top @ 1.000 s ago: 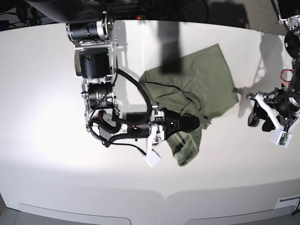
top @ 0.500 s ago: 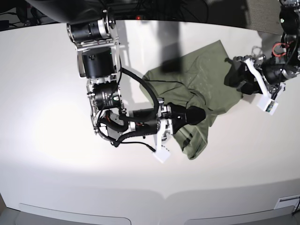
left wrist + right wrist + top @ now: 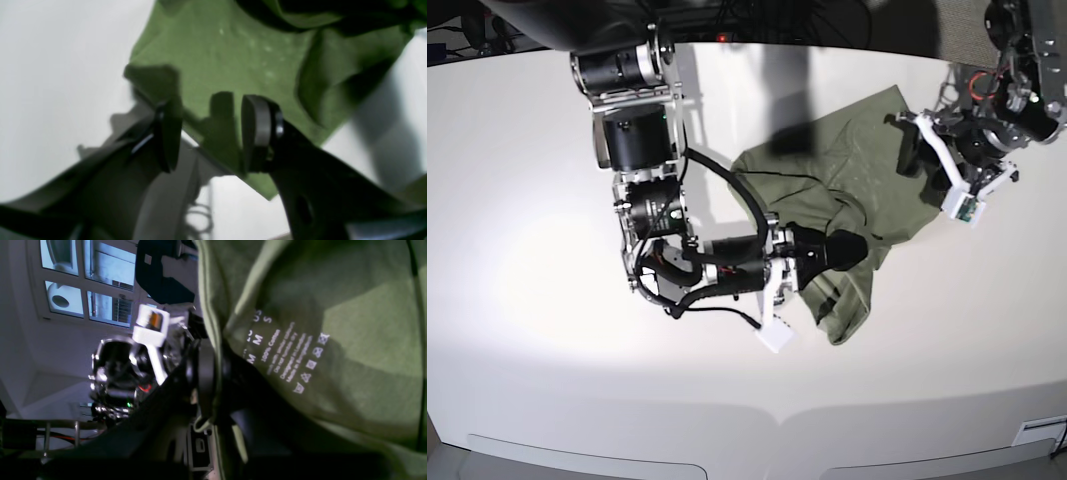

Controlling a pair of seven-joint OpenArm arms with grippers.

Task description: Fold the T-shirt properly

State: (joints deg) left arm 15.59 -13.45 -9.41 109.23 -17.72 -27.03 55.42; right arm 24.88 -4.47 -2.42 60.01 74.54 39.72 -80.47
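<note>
On the white table (image 3: pixel 547 300), right jaws clamp the shirt (image 3: pixel 847 170); left jaws, parted, should pinch its corner squarely.

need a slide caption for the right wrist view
Right jaws shut on the T-shirt by its neckline, care print showing.

The T-shirt (image 3: pixel 333 340) is running off the right wrist picture's top and right edges. Its edge is sitting between the right gripper's (image 3: pixel 852 250) tips, and the left wrist picture is blurring.

Bare table (image 3: pixel 547 300) around T-shirt (image 3: pixel 877 150)
</note>
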